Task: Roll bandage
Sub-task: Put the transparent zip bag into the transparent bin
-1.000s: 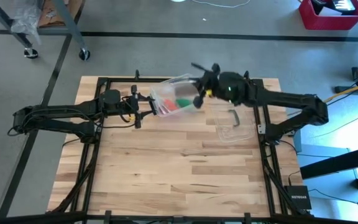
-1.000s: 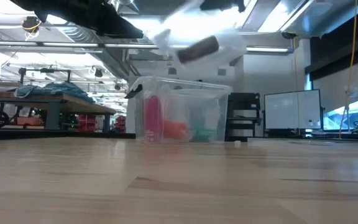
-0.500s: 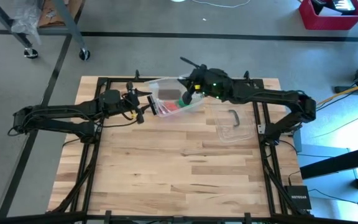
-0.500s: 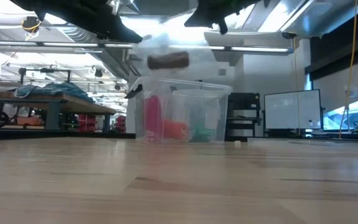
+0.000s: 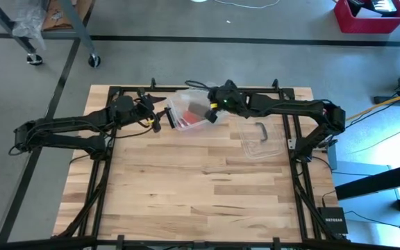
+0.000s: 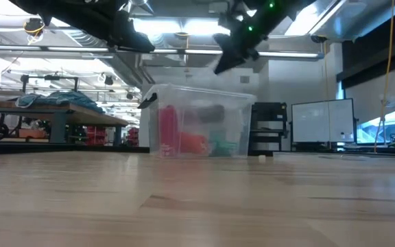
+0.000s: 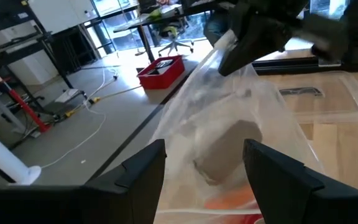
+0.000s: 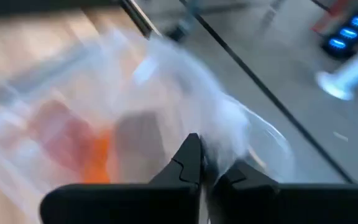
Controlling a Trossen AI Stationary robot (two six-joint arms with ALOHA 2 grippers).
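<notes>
The bandage (image 7: 227,151) is a small brown roll inside a clear plastic bag (image 7: 241,106). In the low view the bandage (image 6: 208,113) shows behind the wall of the clear plastic box (image 6: 201,127), which stands at the table's far middle (image 5: 188,112). My right gripper (image 5: 214,108) is shut on the bag's top, above the box's right rim. My left gripper (image 5: 161,119) stands open beside the box's left wall, its fingers (image 7: 143,169) level and pointing at the bag. My right gripper pinches the bag's gathered top (image 8: 209,127) between its two fingers, slanting down from the table's right. The bag hangs below the fingers, and its lower part with the roll is down inside the box. My left gripper: I cannot tell whether it touches the box.
Red, orange and green items (image 6: 190,140) lie in the box. The box's clear lid with a black handle (image 5: 261,132) lies flat on the table to the right of it. The near half of the wooden table (image 5: 200,194) holds nothing.
My right gripper has sunk and gone toward the table's left, staying shut on the bag. The bag with the roll, which hung above the box's rim, has come down into the box.
</notes>
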